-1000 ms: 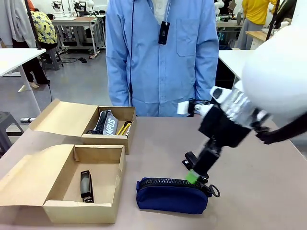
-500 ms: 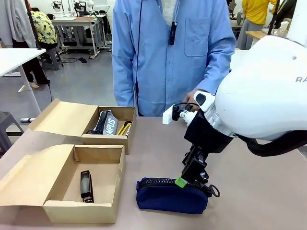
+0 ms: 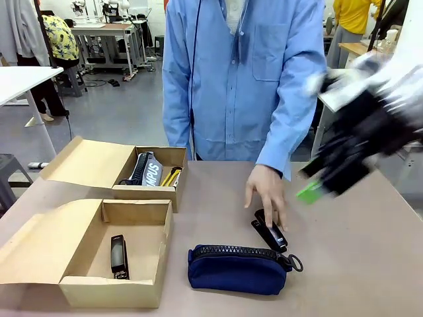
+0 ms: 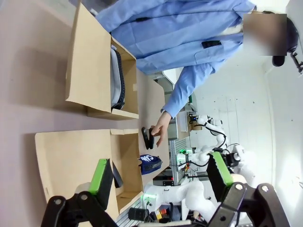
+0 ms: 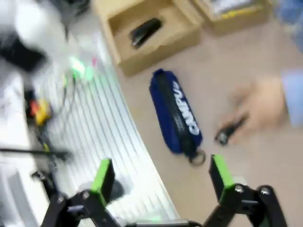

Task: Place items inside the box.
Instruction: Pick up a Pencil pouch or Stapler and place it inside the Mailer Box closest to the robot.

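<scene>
Your right pincer (image 5: pixel 161 176) and left pincer (image 4: pixel 159 172) stood open, empty. The navy pouch (image 3: pixel 236 269) seemed soft and light, best pinched across its middle.

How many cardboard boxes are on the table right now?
2. The near brown cardboard box lies open at the table's left; the far brown cardboard box, also open, stands just behind it.

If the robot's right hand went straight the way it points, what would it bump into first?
Probably the navy blue zip fabric pouch, which sits nearly centred ahead of the open right hand. The view is blurred, so that's a guess.
</scene>
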{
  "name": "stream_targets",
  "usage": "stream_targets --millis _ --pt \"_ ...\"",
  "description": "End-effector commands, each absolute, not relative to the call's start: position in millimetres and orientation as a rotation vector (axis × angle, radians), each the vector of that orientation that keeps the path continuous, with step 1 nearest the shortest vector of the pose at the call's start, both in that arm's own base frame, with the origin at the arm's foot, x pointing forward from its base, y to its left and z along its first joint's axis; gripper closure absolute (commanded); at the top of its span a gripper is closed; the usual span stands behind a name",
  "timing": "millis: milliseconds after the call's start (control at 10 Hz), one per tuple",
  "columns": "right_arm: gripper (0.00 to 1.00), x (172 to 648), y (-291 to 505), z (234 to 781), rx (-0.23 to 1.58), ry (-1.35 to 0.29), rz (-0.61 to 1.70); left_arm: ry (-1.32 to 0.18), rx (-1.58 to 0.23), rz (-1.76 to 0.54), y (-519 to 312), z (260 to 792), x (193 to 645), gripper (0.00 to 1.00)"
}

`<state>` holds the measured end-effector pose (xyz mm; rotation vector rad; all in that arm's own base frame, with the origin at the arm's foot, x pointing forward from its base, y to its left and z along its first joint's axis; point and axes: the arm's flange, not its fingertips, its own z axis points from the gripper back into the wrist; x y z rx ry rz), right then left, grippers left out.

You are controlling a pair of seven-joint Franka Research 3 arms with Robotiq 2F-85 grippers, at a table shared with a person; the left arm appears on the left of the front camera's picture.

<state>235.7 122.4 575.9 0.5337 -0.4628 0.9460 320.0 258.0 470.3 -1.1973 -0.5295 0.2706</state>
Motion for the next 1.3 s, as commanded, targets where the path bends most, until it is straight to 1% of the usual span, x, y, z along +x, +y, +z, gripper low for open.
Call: stream_targets --millis 0,200,300,400,600,800,900,1000,1200 --pt "0.0 155.0 -48.6 534.4 0.457 -0.507 0.525 -0.547 -1.209 0.25 257.3 471.3 319.3 0.0" --pt "0.0 146.5 -97.6 484.5 0.506 -0.475 0.296 -0.547 -1.209 0.25 257.3 471.3 319.3 0.0" --pt "0.0 144.6 -113.3 453.4 0.448 -0.364 0.079 -0.547 -1.209 0.25 257.3 471.3 319.3 0.0" --pt "0.0 143.7 -114.2 437.0 0.513 -0.354 0.088 -0.547 -1.209 0.25 257.3 471.3 319.3 0.0" --pt "0.0 144.5 -107.7 433.1 0.505 -0.342 0.096 -0.547 -1.209 0.25 257.3 471.3 319.3 0.0" --pt "0.0 156.9 -94.4 435.9 0.515 -0.326 0.14 -0.547 -1.209 0.25 257.3 471.3 319.3 0.0" --pt "0.0 167.2 -80.1 438.7 0.524 -0.335 0.181 -0.547 -1.209 0.25 257.3 471.3 319.3 0.0" --pt "0.0 182.5 -45.8 445.6 0.549 -0.347 0.335 -0.547 -1.209 0.25 257.3 471.3 319.3 0.0" --pt "0.0 223.5 65.5 455.9 0.522 -0.346 0.808 -0.547 -1.209 0.25 257.3 471.3 319.3 0.0"
